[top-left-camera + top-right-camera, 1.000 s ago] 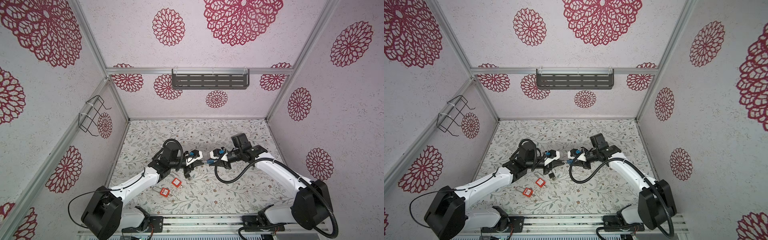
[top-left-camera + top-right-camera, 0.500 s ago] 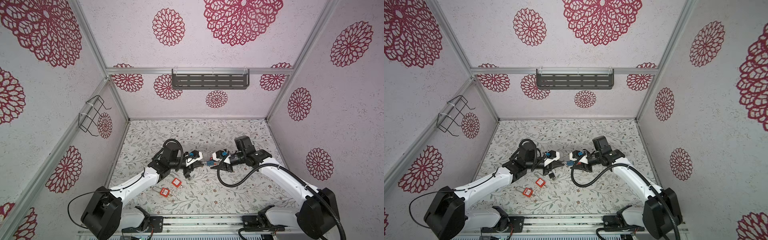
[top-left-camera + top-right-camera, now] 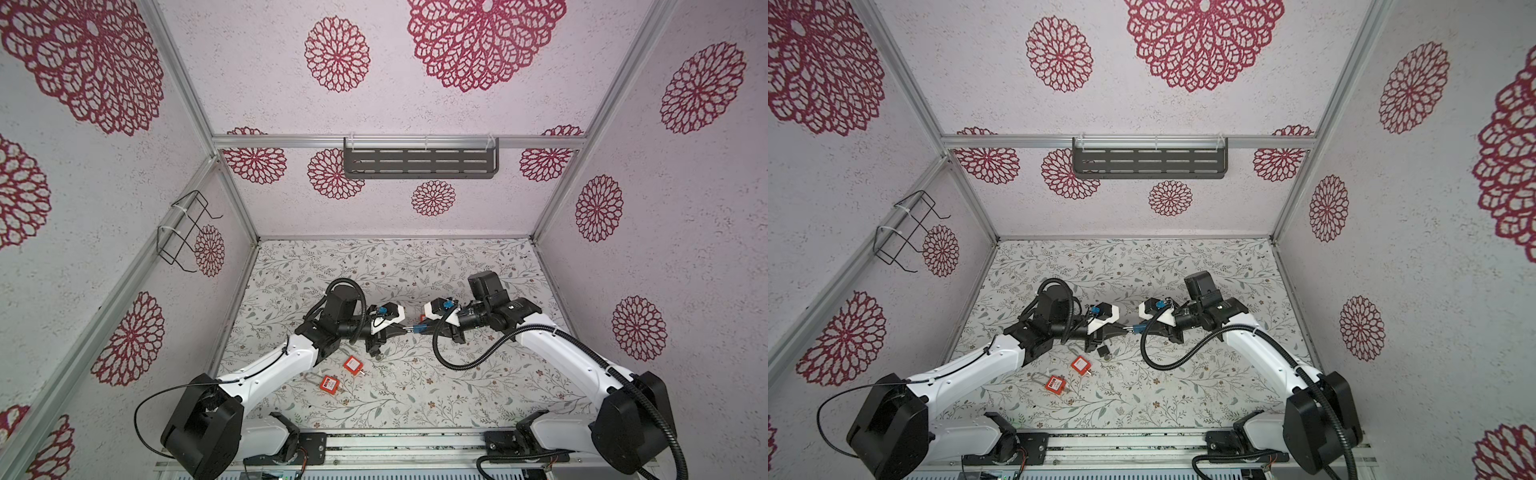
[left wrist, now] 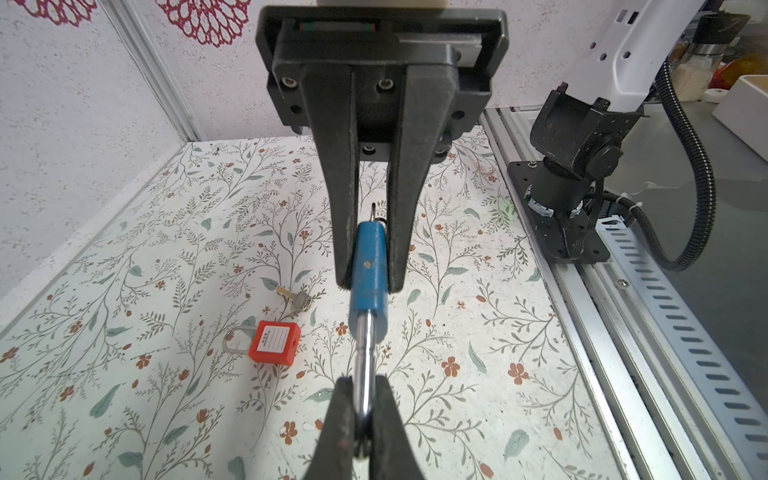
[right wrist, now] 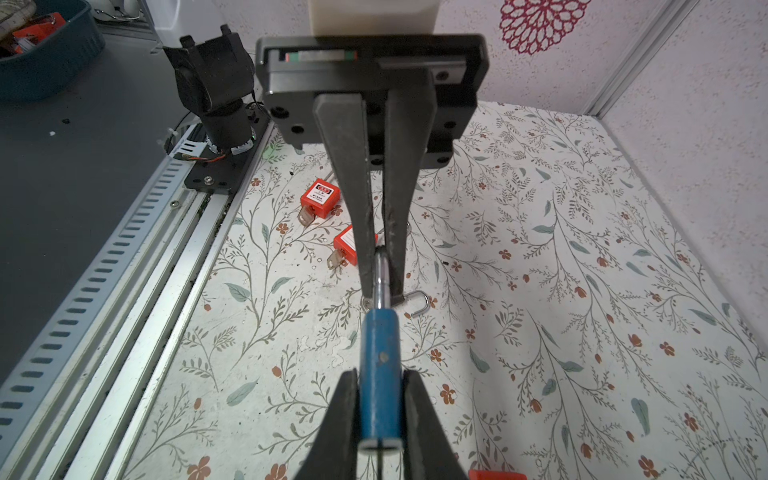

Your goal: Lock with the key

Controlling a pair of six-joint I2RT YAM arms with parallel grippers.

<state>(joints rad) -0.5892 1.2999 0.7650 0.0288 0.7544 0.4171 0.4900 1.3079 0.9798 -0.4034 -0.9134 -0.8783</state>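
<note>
The scene is lit brightly and evenly from above; only faint, soft shadows are cast on the table [image 3: 415, 374]. Wide-angle distortion is seen toward the edges. A glint is carried on the shackle of the blue padlock [image 4: 368, 257].

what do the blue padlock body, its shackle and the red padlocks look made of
Blue padlock body: likely painted metal, matte, with scuffs and a rivet. Shackle: bare polished steel, bright reflections. Red padlocks: probably moulded plastic, even colour, white label.
</note>
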